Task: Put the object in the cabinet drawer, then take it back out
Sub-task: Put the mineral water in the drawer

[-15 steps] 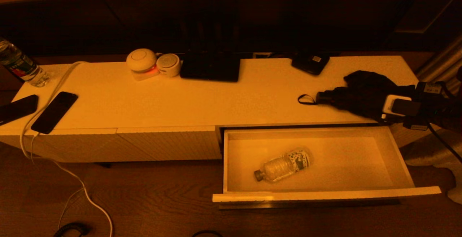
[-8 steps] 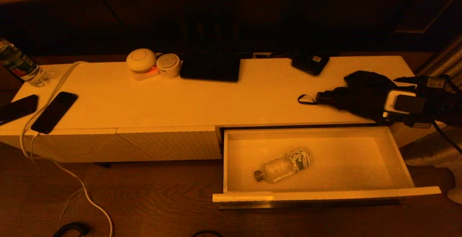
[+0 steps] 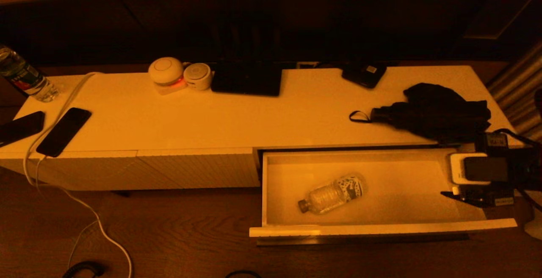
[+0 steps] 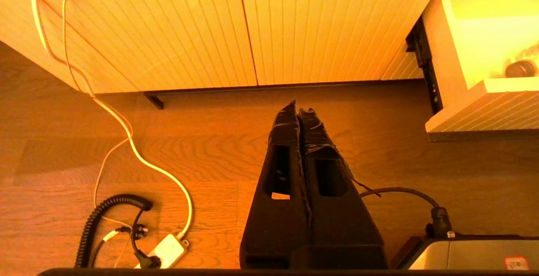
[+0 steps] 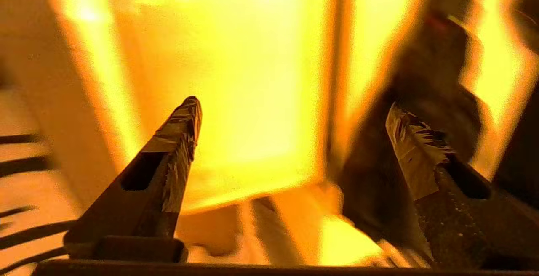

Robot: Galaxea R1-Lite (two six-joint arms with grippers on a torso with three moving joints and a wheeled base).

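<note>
Drawer contents first: the wide shallow white cabinet drawer [image 3: 465, 223] stands pulled fully out from the long low white cabinet [image 3: 127, 168], and a small clear plastic bottle with a dark cap and printed label [image 3: 332, 194] lies on its side on the drawer floor, left of the middle, cap pointing toward the front left corner. Nothing touches it.

My right gripper [image 5: 294, 112] hovers over the right end of the drawer, well apart from the bottle; in the head view its wrist block and dark fingers show, above the drawer's right wall. In the right wrist view its two dark taped fingers [image 5: 177, 141] stand wide apart with nothing between them.

My left gripper [image 4: 298, 110] hangs low over the wooden floor [image 4: 210, 149] in front of the cabinet's ribbed panels, its fingers pressed together and empty. A white cable [image 4: 139, 154] trails across the floor beside it.

On the cabinet top, a folded black umbrella with a wrist loop [image 3: 427, 112] lies just behind the drawer opening, a black phone [image 3: 63, 132] lies near the left end, and a second clear bottle [image 3: 23, 79] stands at the far left corner.
</note>
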